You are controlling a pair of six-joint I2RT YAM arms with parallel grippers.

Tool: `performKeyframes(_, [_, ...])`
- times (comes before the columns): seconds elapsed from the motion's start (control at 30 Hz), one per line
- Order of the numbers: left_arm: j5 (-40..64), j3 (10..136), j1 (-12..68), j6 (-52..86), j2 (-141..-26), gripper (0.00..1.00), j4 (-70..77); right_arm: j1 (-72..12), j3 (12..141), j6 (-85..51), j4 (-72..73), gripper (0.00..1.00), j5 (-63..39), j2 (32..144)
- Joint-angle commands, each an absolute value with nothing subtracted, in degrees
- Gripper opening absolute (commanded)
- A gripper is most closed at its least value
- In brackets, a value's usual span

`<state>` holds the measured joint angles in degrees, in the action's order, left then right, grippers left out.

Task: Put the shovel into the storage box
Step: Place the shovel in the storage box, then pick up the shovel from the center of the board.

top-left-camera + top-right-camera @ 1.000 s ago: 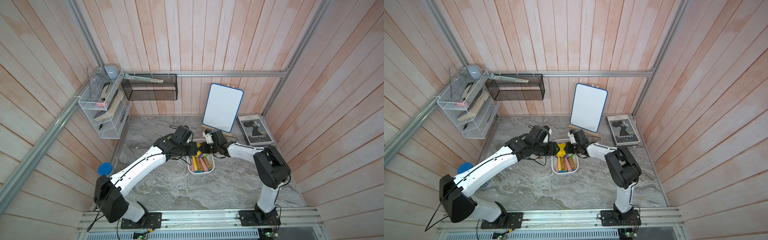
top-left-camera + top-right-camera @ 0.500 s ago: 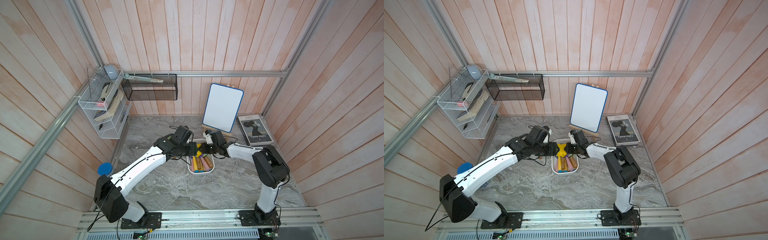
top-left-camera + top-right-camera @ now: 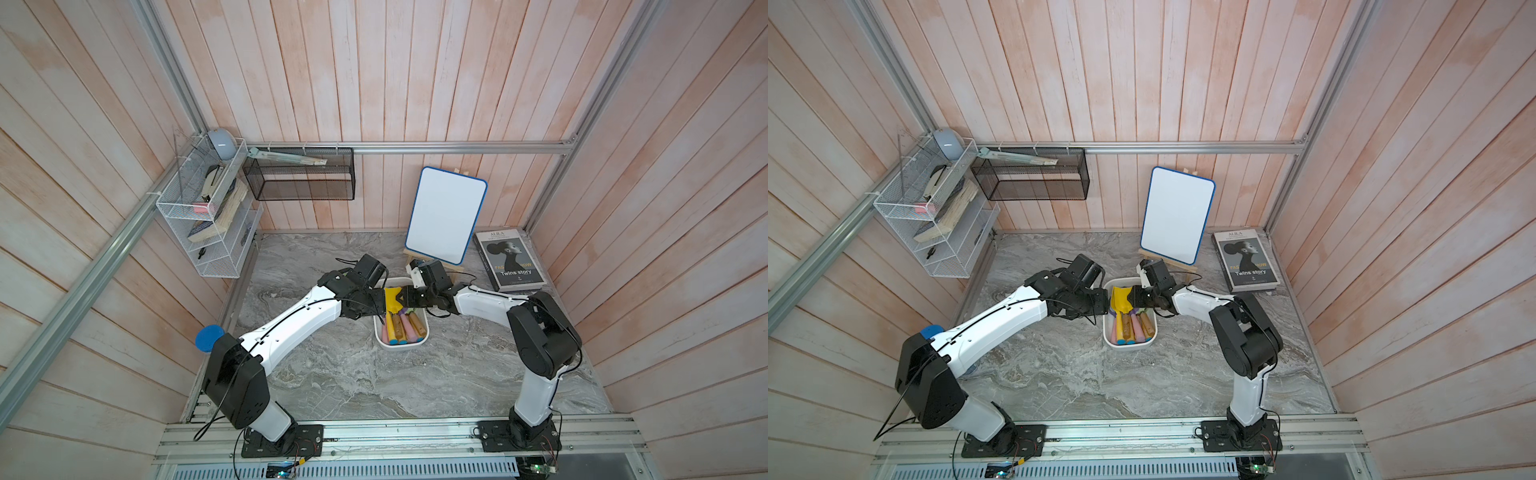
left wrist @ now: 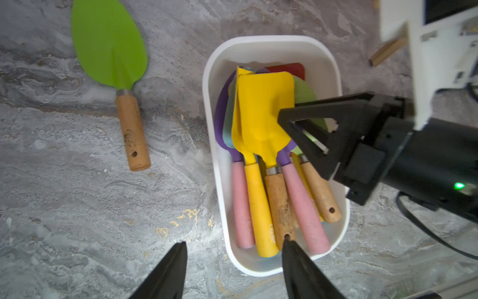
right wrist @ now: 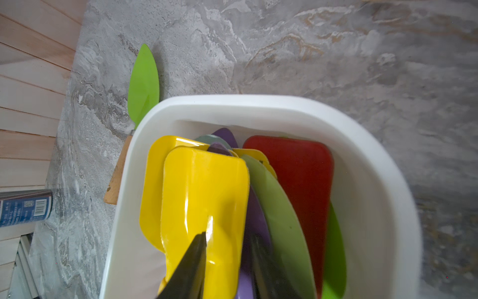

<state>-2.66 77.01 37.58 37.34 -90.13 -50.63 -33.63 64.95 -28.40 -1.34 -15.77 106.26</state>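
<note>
Yellow on top of the heap: finding the shovel (image 4: 261, 108) lying inside the storage box (image 4: 269, 44), resting across other shovels (image 4: 301, 202) with purple, green and red blades and pink, yellow and wooden handles. Seeing that box (image 3: 401, 348) just below the middle of the frame in both top views, standing on the grey marbled table (image 3: 332, 374), yellow blade pointing toward the upper end of the tub and handles toward the lower end. Reading the right gripper (image 5: 229, 236) as parted and clamping nothing: one finger hanging over the yellow blade, the other, blurred, sitting at the blade's edge, yellow showing in the gap. Finding the left gripper (image 4: 234, 243) spread wide with nothing between its fingers, reaching from the left of the frame up to the box. Noticing a green shovel (image 4: 108, 49) lying flat on the table outside the box, near its wall. Spotting a whiteboard (image 3: 446, 220) and a book (image 3: 509, 259) right of centre, above the box in the frame.
</note>
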Motion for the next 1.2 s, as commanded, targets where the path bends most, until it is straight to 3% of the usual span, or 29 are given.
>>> performKeyframes(0.0, [-4.78,76.70,36.15,38.76,-90.44,0.64,-51.86,-34.01,67.14,-26.94,-4.35,0.34,-12.87,103.34])
performKeyframes(0.67, [-5.01,77.18,23.33,33.04,-104.07,0.64,-49.41,-34.10,67.20,-25.14,-9.30,0.34,-8.77,98.62])
performKeyframes(1.17, [-2.46,78.54,21.51,30.63,-112.07,0.62,-43.18,-34.10,65.66,-25.16,-9.07,0.34,-8.38,97.56])
